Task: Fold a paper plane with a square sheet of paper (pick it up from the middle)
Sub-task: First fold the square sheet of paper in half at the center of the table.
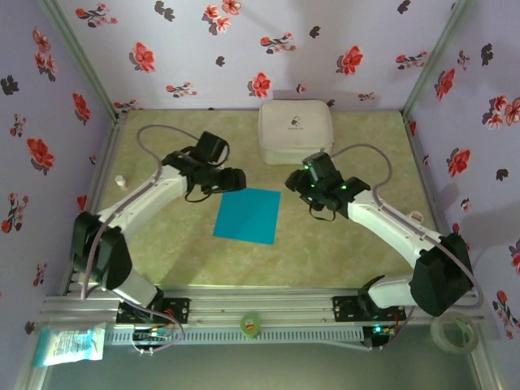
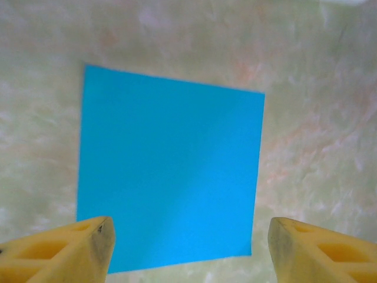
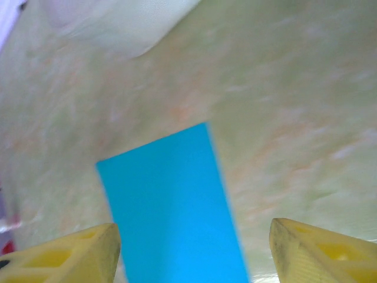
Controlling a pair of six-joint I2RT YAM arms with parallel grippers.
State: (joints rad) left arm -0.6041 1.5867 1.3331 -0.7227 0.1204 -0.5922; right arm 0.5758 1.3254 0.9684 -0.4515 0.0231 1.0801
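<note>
Flat on the desk [image 1: 162, 244], near its middle: the square sheet of paper [image 1: 247, 215], bright turquoise, plain, turned a little askew to the desk's edges. Farther back, close to the flowered wall [image 1: 244, 49] and apart from the sheet: a white zip case [image 1: 295, 130].

Left pincer [image 1: 233, 180]: at the end of an arm reaching in from the left, by the sheet's far left corner. Stands wide and grips nothing. From the left wrist, yellow fingers [image 2: 82, 247] at the two lower corners of the view, the whole sheet spread on the desk between and beyond them, the left finger overlapping its near corner. Not touching the paper: well above it.

Right pincer [image 1: 299, 182]: just beside the sheet's far right corner, facing the left one across the far edge. Also wide, also holding nothing. From the right wrist, somewhat blurred, a strip of the turquoise sheet running up between the yellow fingers [image 3: 76, 253], two corners in view, bare desk on either side, the pale bulk of the case at the top left.

Elsewhere: a small white bottle [image 1: 121, 182] at the desk's left edge; a roll of clear tape [image 1: 452, 331] at the front right corner; a small green round thing [image 1: 249, 323] on the front rail; a printed packet [image 1: 73, 343] at the front left.
</note>
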